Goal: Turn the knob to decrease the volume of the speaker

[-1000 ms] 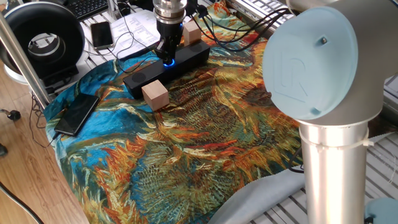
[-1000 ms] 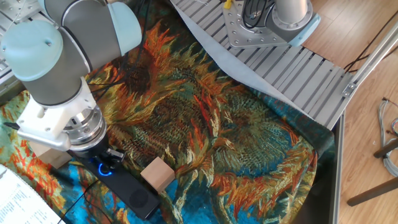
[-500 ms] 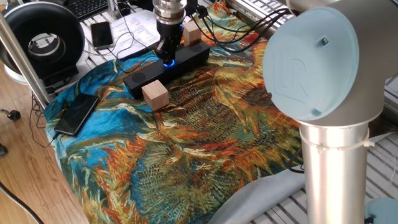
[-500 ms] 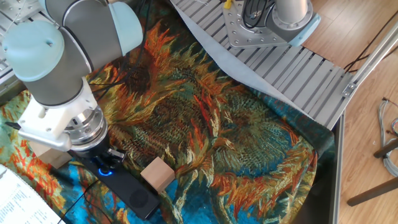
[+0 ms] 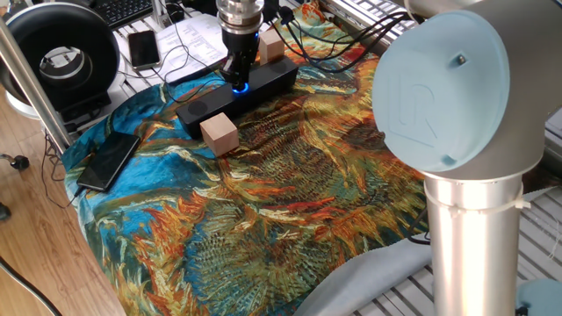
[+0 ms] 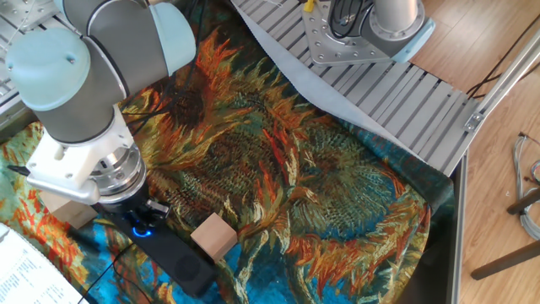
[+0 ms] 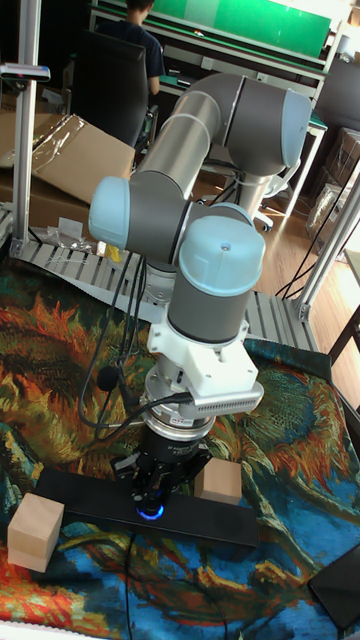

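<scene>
The speaker point(image 5: 272, 77) is a long black bar lying across the sunflower cloth at the far side, also seen as the speaker point(image 7: 80, 495) and the speaker point(image 6: 181, 262). Its knob point(image 5: 239, 87) glows blue on the top face, and shows again as the knob point(image 6: 139, 230) and the knob point(image 7: 150, 512). My gripper point(image 5: 237, 77) points straight down onto it, fingers closed around the dial. In the tall fixed view the gripper point(image 7: 152, 498) hides most of the knob, leaving only the blue glow.
One tan wooden cube point(image 5: 219, 133) sits just in front of the speaker and another cube point(image 5: 270, 46) behind it. A flat black phone point(image 5: 108, 161) lies at the cloth's left edge. Cables and papers point(image 5: 189, 39) crowd the far side.
The arm's wrist and elbow have shifted very slightly while the gripper stays on the knob. The speaker has slid very slightly; the cubes have not moved.
</scene>
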`<state>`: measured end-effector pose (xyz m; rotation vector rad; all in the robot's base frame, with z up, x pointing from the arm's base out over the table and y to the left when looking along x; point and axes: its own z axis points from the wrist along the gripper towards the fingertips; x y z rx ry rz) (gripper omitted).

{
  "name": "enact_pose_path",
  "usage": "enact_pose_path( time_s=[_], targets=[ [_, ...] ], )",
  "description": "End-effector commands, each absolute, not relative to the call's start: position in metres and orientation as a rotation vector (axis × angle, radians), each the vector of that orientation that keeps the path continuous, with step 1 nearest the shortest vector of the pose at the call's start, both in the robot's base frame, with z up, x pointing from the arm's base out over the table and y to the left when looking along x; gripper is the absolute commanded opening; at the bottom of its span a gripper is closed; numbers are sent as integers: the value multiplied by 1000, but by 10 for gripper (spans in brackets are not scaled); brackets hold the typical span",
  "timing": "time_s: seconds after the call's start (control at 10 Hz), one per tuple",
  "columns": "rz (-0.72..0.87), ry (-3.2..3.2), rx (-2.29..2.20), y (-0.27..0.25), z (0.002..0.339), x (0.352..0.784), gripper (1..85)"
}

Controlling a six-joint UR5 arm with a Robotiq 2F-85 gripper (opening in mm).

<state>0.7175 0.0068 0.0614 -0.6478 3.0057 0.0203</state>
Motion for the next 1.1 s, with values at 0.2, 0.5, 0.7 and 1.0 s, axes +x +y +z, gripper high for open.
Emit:
enact_pose_path(
  time_s=[0.2, 0.5, 0.7, 1.0],
  targets=[
    [25, 2939, -835, 12, 60, 718, 320],
    [18, 2881, -1046, 10, 58, 712, 323],
    [-19, 2837, -1153, 1, 60, 713, 323],
    [-63, 2811, -1252, -1, 65, 708, 323]
  ],
)
